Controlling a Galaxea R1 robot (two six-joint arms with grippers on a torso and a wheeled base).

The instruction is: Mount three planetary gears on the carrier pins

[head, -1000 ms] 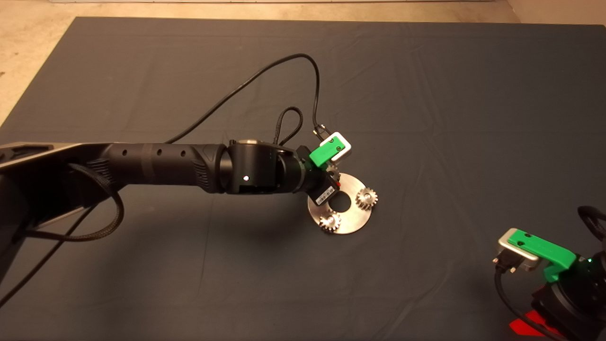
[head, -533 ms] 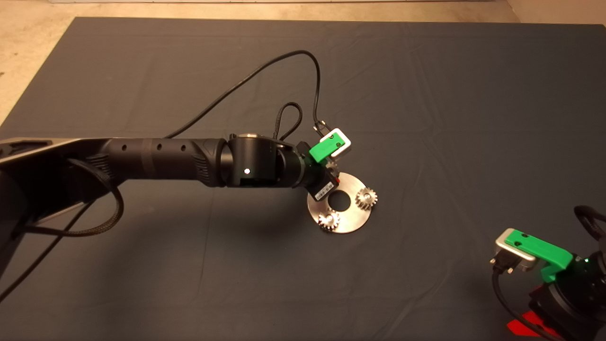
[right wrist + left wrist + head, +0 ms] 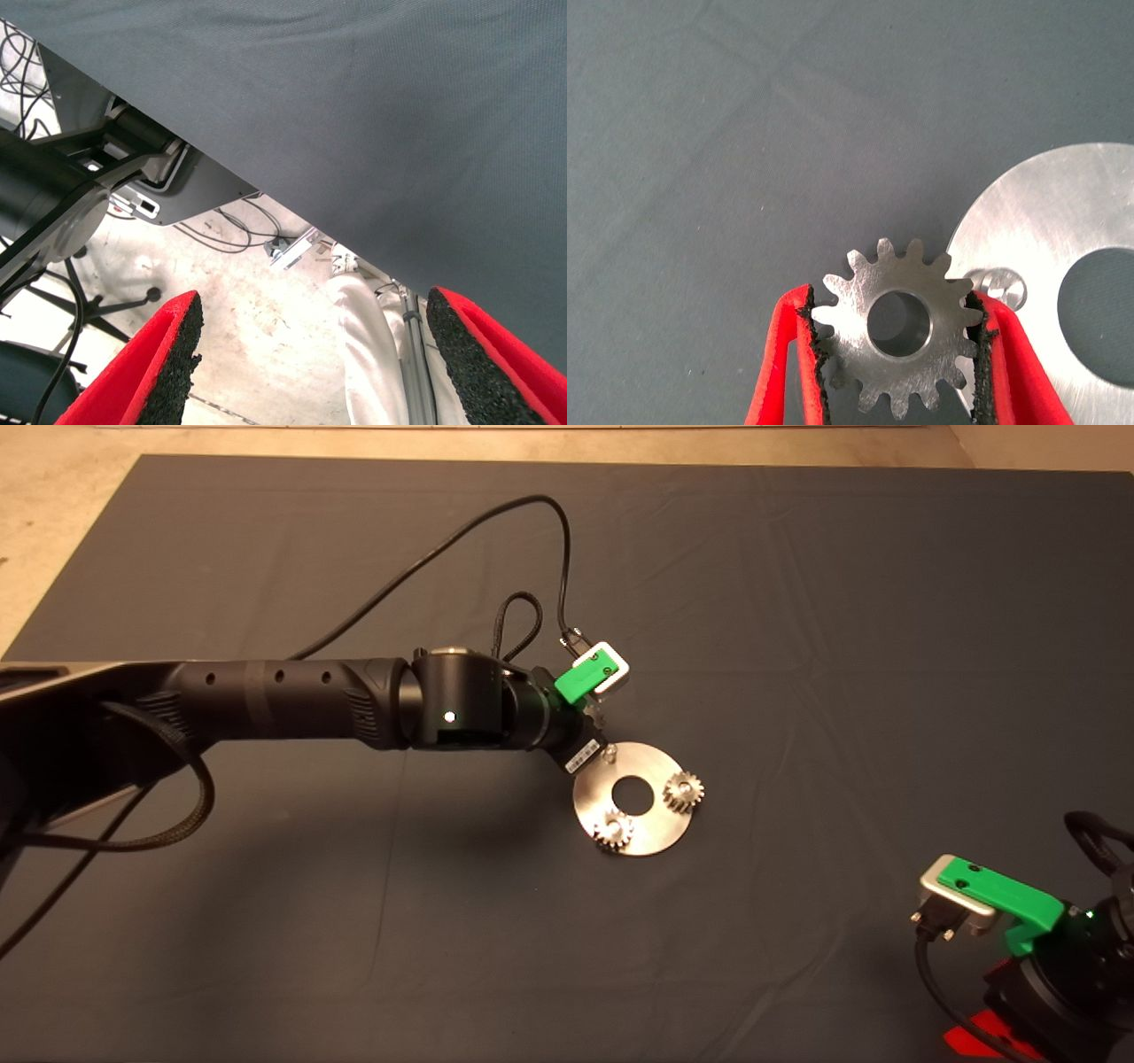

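The shiny round disc (image 3: 651, 833) lies mid-mat. Two planetary gears (image 3: 684, 790) (image 3: 614, 829) sit on carrier pins at its right and near-left. The third carrier pin (image 3: 609, 754) stands bare at the disc's far-left rim. My left gripper (image 3: 592, 719) hovers just beyond that pin, off the disc's edge. In the left wrist view, the left gripper (image 3: 897, 354) is shut on the third gear (image 3: 899, 341), held flat by its teeth between the black pads, beside the bare pin (image 3: 998, 285) and the disc (image 3: 1045, 221). My right gripper (image 3: 323, 372) is parked open at the lower right.
The left arm's black cable (image 3: 496, 522) loops over the mat behind the gripper. Past the mat's edge, the right wrist view shows floor cables, a dark stand (image 3: 80, 177) and a person's leg in white trousers (image 3: 363, 336).
My left gripper has drawn back and to the left with the gear, uncovering the third pin. The right arm has stayed put near the lower right edge.
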